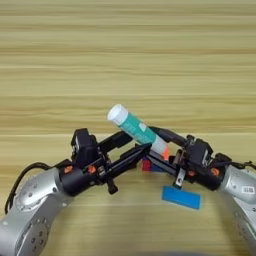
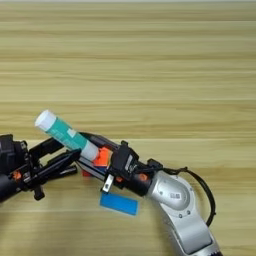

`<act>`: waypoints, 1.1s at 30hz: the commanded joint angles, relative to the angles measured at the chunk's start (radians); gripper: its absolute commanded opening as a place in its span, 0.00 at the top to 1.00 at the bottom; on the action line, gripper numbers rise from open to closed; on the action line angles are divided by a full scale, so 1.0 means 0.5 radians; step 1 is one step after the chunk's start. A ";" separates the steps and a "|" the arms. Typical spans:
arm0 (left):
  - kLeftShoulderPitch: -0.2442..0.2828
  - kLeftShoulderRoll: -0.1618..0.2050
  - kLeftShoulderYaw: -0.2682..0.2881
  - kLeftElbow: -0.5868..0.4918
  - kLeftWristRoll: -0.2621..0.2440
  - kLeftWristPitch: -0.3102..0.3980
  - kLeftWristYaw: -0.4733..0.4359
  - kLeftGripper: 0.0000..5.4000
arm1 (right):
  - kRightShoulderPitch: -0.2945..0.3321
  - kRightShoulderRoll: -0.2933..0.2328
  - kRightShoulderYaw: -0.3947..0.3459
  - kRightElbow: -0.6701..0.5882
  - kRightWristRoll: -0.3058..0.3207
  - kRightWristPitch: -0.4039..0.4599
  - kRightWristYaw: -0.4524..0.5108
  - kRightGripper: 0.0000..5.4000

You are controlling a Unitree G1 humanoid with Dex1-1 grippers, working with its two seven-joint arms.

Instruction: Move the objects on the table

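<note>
Glue stick [image 1: 136, 129] tilted, pinched in right pincer [image 1: 159, 141]; left pincer [image 1: 131, 147] against it too, grip cannot be told.

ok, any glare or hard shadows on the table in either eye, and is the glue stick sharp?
Left eye view: table evenly lit, no glare; only a faint soft shadow under the flat blue block. Glue stick readable, edges slightly soft. Right eye view: same even light, glue stick a bit soft at its white end, raised between the left gripper and right gripper.

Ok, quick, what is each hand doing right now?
Left hand: fingers against the glue stick, grip cannot be told.
Right hand: shut on the glue stick's lower end, holding it tilted above the table.
</note>
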 commanded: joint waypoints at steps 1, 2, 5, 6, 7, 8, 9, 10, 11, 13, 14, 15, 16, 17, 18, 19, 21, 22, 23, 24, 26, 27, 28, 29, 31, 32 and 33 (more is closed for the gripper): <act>-0.044 -0.015 0.046 -0.040 -0.002 -0.004 0.026 0.67 | 0.042 -0.084 0.100 0.040 -0.054 0.015 0.112 0.69; -0.046 -0.016 0.049 -0.037 -0.001 -0.004 0.023 0.67 | 0.040 -0.089 0.106 0.045 -0.057 0.013 0.111 0.69; -0.050 -0.017 0.054 -0.035 0.003 -0.001 0.017 0.68 | 0.032 -0.103 0.119 0.063 -0.073 0.005 0.101 0.69; -0.050 -0.017 0.056 -0.035 0.004 0.000 0.015 0.68 | 0.031 -0.108 0.125 0.067 -0.078 0.005 0.099 0.69; -0.051 -0.016 0.057 -0.035 0.005 0.001 0.014 0.69 | 0.029 -0.112 0.131 0.075 -0.087 0.005 0.099 0.69; -0.051 -0.016 0.058 -0.036 0.005 0.002 0.014 0.69 | 0.028 -0.117 0.137 0.079 -0.090 0.008 0.100 0.69; -0.051 -0.015 0.058 -0.036 0.006 0.003 0.014 0.69 | 0.028 -0.121 0.141 0.082 -0.092 0.012 0.099 0.69; -0.052 -0.015 0.059 -0.036 0.007 0.004 0.013 0.69 | 0.027 -0.124 0.145 0.084 -0.094 0.014 0.098 0.62; -0.052 -0.015 0.059 -0.036 0.009 0.005 0.013 0.70 | 0.025 -0.128 0.148 0.083 -0.094 0.017 0.096 0.60; -0.055 -0.015 0.061 -0.033 0.011 0.006 0.011 0.70 | 0.020 -0.137 0.160 0.080 -0.095 0.015 0.092 0.55; -0.057 -0.015 0.062 -0.031 0.013 0.006 0.009 0.70 | 0.018 -0.139 0.162 0.081 -0.095 0.014 0.088 0.51; -0.060 -0.017 0.062 -0.028 0.015 0.006 0.007 0.70 | 0.016 -0.138 0.161 0.082 -0.096 0.016 0.085 0.49; -0.063 -0.018 0.063 -0.025 0.018 0.005 0.006 0.70 | 0.013 -0.137 0.159 0.084 -0.095 0.019 0.083 0.45; -0.065 -0.020 0.063 -0.023 0.022 0.004 0.005 0.70 | 0.011 -0.136 0.156 0.079 -0.093 0.024 0.079 0.42; -0.067 -0.021 0.063 -0.022 0.025 0.003 0.005 0.70 | 0.010 -0.136 0.154 0.075 -0.091 0.027 0.076 0.40; -0.067 -0.023 0.064 -0.021 0.027 0.002 0.004 0.70 | 0.009 -0.136 0.152 0.072 -0.089 0.030 0.075 0.38; -0.065 -0.025 0.065 -0.022 0.031 -0.001 0.003 0.70 | 0.010 -0.137 0.150 0.067 -0.087 0.034 0.073 0.33; -0.062 -0.025 0.065 -0.021 0.034 -0.004 0.003 0.70 | 0.012 -0.138 0.148 0.065 -0.085 0.035 0.072 0.31; -0.059 -0.025 0.064 -0.021 0.036 -0.006 0.004 0.70 | 0.013 -0.140 0.144 0.063 -0.082 0.035 0.072 0.29; -0.055 -0.024 0.064 -0.019 0.043 -0.011 0.003 0.70 | 0.011 -0.144 0.134 0.061 -0.073 0.038 0.073 0.27; -0.048 -0.012 0.063 -0.008 0.073 -0.028 -0.005 0.70 | 0.001 -0.163 0.092 0.031 -0.033 0.059 0.074 0.20; -0.043 0.000 0.065 0.000 0.090 -0.039 -0.015 0.70 | -0.005 -0.182 0.058 0.003 -0.002 0.073 0.076 0.15; -0.039 0.023 0.077 0.009 0.112 -0.051 -0.031 0.70 | -0.013 -0.205 0.006 -0.036 0.040 0.092 0.073 0.12; -0.036 0.046 0.092 0.020 0.127 -0.062 -0.049 0.70 | -0.022 -0.228 -0.049 -0.072 0.083 0.111 0.069 0.11; -0.029 0.079 0.120 0.033 0.141 -0.072 -0.080 0.70 | -0.037 -0.259 -0.135 -0.126 0.142 0.140 0.062 0.07; -0.024 0.093 0.128 0.037 0.145 -0.076 -0.093 0.70 | -0.041 -0.269 -0.166 -0.147 0.165 0.156 0.062 0.04; -0.016 0.111 0.133 0.043 0.151 -0.082 -0.107 0.70 | -0.046 -0.280 -0.205 -0.172 0.204 0.175 0.061 0.01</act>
